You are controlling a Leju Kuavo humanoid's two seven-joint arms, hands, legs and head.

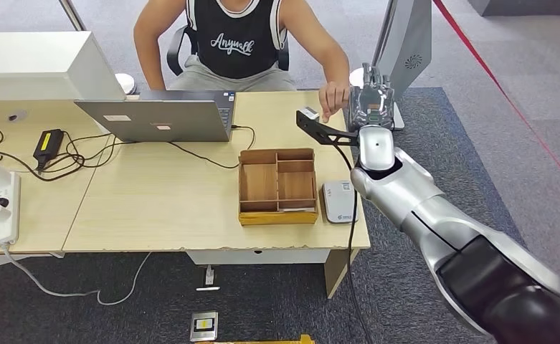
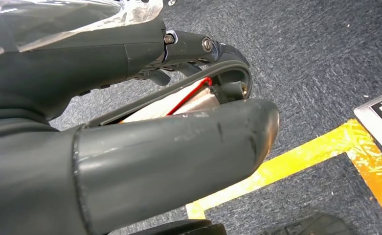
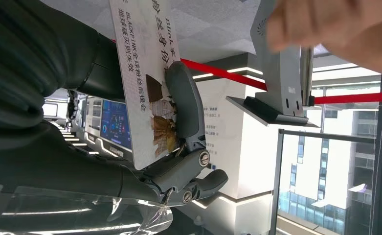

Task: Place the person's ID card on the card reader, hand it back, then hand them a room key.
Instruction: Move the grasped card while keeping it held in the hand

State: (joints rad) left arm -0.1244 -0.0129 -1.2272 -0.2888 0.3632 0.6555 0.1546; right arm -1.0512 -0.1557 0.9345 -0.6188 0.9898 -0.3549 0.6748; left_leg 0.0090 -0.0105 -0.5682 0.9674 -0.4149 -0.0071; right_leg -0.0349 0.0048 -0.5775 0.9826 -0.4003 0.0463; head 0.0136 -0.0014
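Note:
My right hand [image 1: 371, 106] is raised over the table's far right corner and pinches a white printed card [image 3: 141, 68] between thumb and fingers [image 3: 186, 105]. In the right wrist view the card shows its printed face across the palm, with text and a small picture on it. The seated person's hand [image 1: 331, 96] hovers just beside my right hand, and shows blurred [image 3: 325, 22] past the card in the right wrist view. The grey card reader [image 1: 339, 202] lies on the table below my forearm. My left hand [image 2: 179, 147] hangs over the carpet, holding nothing.
A wooden compartment box [image 1: 277, 185] stands left of the reader. An open laptop [image 1: 163, 116], cables, a charger [image 1: 47, 145] and a power strip [image 1: 3, 208] occupy the table's left side. A grey stand [image 1: 406, 50] rises behind my right hand. Yellow floor tape [image 2: 325, 147] runs below.

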